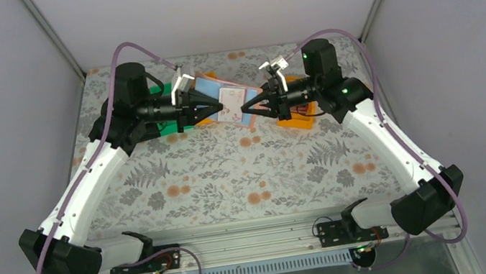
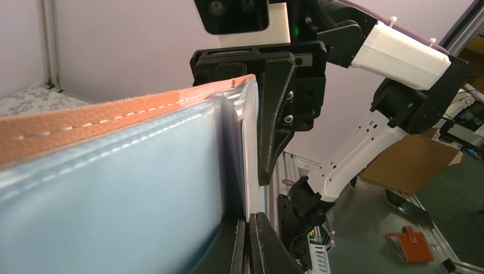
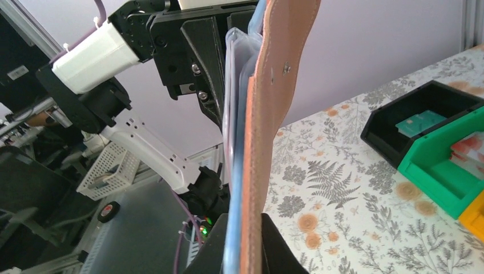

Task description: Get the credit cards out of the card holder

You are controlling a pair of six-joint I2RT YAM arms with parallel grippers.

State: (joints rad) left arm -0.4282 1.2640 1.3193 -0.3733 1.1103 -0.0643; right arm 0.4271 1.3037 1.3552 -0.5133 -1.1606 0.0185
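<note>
Over the far middle of the table (image 1: 232, 182), the light, floppy card holder (image 3: 279, 68) is clamped at opposite edges by the left gripper (image 1: 215, 105) and right gripper (image 1: 248, 109); its stiff, slick credit cards (image 1: 232, 101) look best pinched by an exposed edge
</note>
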